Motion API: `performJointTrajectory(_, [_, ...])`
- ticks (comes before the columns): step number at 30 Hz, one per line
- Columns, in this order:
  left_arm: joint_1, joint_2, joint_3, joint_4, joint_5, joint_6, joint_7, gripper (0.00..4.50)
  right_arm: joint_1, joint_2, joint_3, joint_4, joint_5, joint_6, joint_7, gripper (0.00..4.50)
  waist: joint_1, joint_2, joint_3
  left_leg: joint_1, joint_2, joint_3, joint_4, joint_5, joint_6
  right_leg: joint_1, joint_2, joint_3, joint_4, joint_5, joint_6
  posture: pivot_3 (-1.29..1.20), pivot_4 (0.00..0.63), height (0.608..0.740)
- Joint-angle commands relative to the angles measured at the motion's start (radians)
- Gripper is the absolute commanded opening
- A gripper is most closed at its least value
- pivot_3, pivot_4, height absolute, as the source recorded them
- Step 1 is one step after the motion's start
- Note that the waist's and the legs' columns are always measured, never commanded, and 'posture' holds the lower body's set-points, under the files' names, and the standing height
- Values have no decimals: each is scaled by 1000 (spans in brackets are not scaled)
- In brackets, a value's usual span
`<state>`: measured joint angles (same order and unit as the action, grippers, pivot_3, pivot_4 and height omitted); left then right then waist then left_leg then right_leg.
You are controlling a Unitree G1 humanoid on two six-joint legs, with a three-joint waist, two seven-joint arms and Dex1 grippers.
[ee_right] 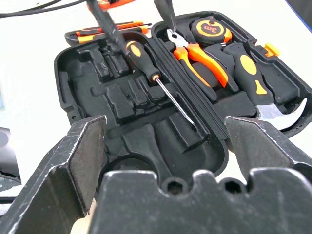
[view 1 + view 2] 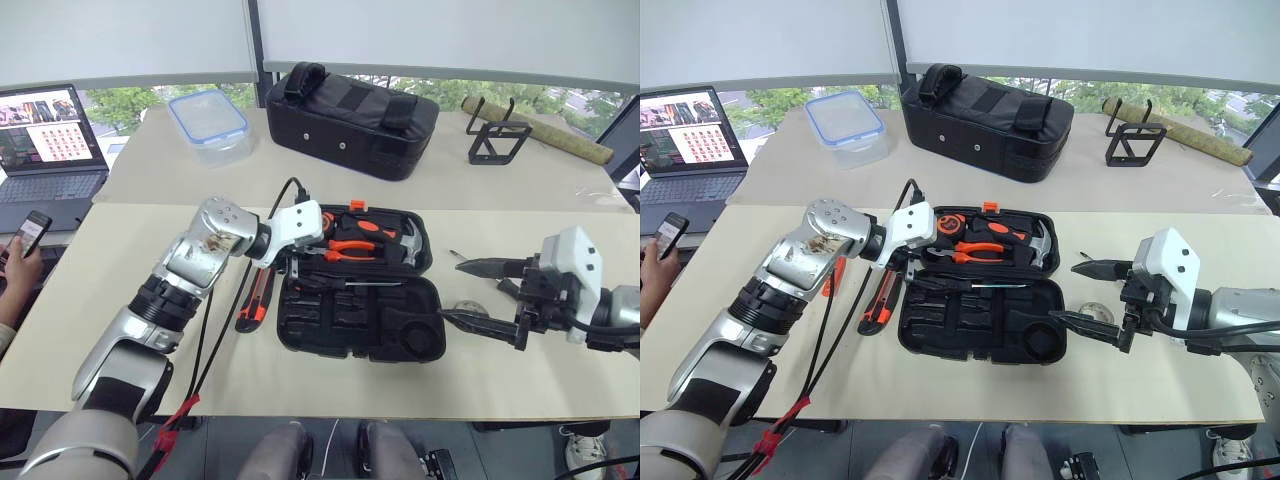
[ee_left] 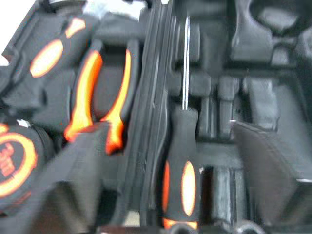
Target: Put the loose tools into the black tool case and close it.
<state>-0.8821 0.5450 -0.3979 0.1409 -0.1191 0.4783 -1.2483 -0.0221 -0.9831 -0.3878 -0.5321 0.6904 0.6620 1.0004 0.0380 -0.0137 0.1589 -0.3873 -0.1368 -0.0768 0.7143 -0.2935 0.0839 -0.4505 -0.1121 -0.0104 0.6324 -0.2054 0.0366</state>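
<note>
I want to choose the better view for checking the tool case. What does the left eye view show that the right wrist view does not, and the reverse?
Left eye view, not right wrist view: the black fabric bag, the blue-lidded box, the laptop, a person's hand with a phone.
Right wrist view, not left eye view: the whole tape measure face, partly covered from the head by the left gripper.
Both: the open tool case, a screwdriver lying in it, the pliers, the hammer, the open right gripper.
</note>
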Motion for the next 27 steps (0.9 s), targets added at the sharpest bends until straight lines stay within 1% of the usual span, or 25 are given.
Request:
performJointTrajectory(1, [-11, -18, -7, -2, 17, -26, 3, 2365, -7, -16, -37, -22, 17, -1, -1, 4500, 1, 0, 0, 0, 0, 0, 0, 0, 0, 0, 0, 0, 0, 0, 0, 0, 150, 722])
performJointTrajectory(2, [-11, -24, -13, 8, 25, -32, 6, 2026, -7, -16, -35, -21, 15, -3, -1, 4500, 1, 0, 0, 0, 0, 0, 0, 0, 0, 0, 0, 0, 0, 0, 0, 0, 150, 722])
performJointTrajectory(4, [-11, -38, -30, 37, 45, -53, 11, 1196, -10, -16, -30, -14, 8, -7, -3, 4500, 2, 0, 0, 0, 0, 0, 0, 0, 0, 0, 0, 0, 0, 0, 0, 0, 150, 722])
performJointTrajectory(5, [-11, -47, -36, 51, 54, -62, 15, 874, -8, -15, -30, -12, 4, -10, -2, 4500, 2, 0, 0, 0, 0, 0, 0, 0, 0, 0, 0, 0, 0, 0, 0, 0, 150, 722])
performJointTrajectory(7, [-13, -65, -50, 77, 71, -73, 20, 51, -1, -13, -32, -11, 1, -13, -3, 4500, 1, 0, 0, 0, 0, 0, 0, 0, 0, 0, 0, 0, 0, 0, 0, 0, 150, 722])
performJointTrajectory(9, [-18, -78, -77, 111, 100, -93, 17, 51, 2, -9, -30, -9, -2, -12, -8, 4500, 2, 0, 0, 0, 0, 0, 0, 0, 0, 0, 0, 0, 0, 0, 0, 0, 150, 722])
performJointTrajectory(13, [-2, -82, -153, 160, 186, -200, 4, 51, 20, 2, -35, -14, -2, -11, -19, 4500, 3, 0, 0, 0, 0, 0, 0, 0, 0, 0, 0, 0, 0, 0, 0, 0, 150, 722])
performJointTrajectory(17, [-5, -90, -184, 246, 268, -312, 43, 51, 40, 8, -38, -14, -6, -14, -32, 4500, 5, 0, -1, 3, 0, 0, 0, 0, 0, 4, -1, 0, 0, 0, 0, 0, 150, 722])
performJointTrajectory(20, [-31, -114, -134, 289, 262, -318, 83, 51, 78, 14, -61, -8, -29, -25, -42, 4500, 12, 1, -2, 9, 0, -1, 0, -1, 1, 12, -1, 0, -2, 0, 0, 0, 150, 722])
performJointTrajectory(22, [-34, -116, -75, 249, 193, -260, 52, 51, 107, 21, -85, 10, -52, -33, -52, 4500, 12, 1, -2, 10, 0, -1, 0, -2, 3, 13, -1, 0, -3, 1, 2, 0, 150, 722])
performJointTrajectory(24, [-29, -93, 32, 152, 51, -123, -13, 549, 150, 31, -130, 56, -76, -26, -72, 4500, 7, 0, -1, 9, 0, -1, 1, -2, 3, 12, 0, 1, -2, 2, 2, 0, 150, 722])
performJointTrajectory(25, [-22, -66, 80, 97, -23, -48, -59, 800, 174, 38, -154, 84, -87, -30, -74, 4500, 4, 0, -1, 7, 0, -1, 1, -2, 3, 10, 0, 1, -1, 2, 2, 0, 150, 722])
performJointTrajectory(27, [0, 6, 151, 3, -135, 71, -143, 1561, 209, 45, -182, 151, -117, -51, -70, 4500, -3, 0, -1, 3, 0, 0, 1, -1, 3, 4, 1, 1, 0, 2, 2, 0, 150, 722])
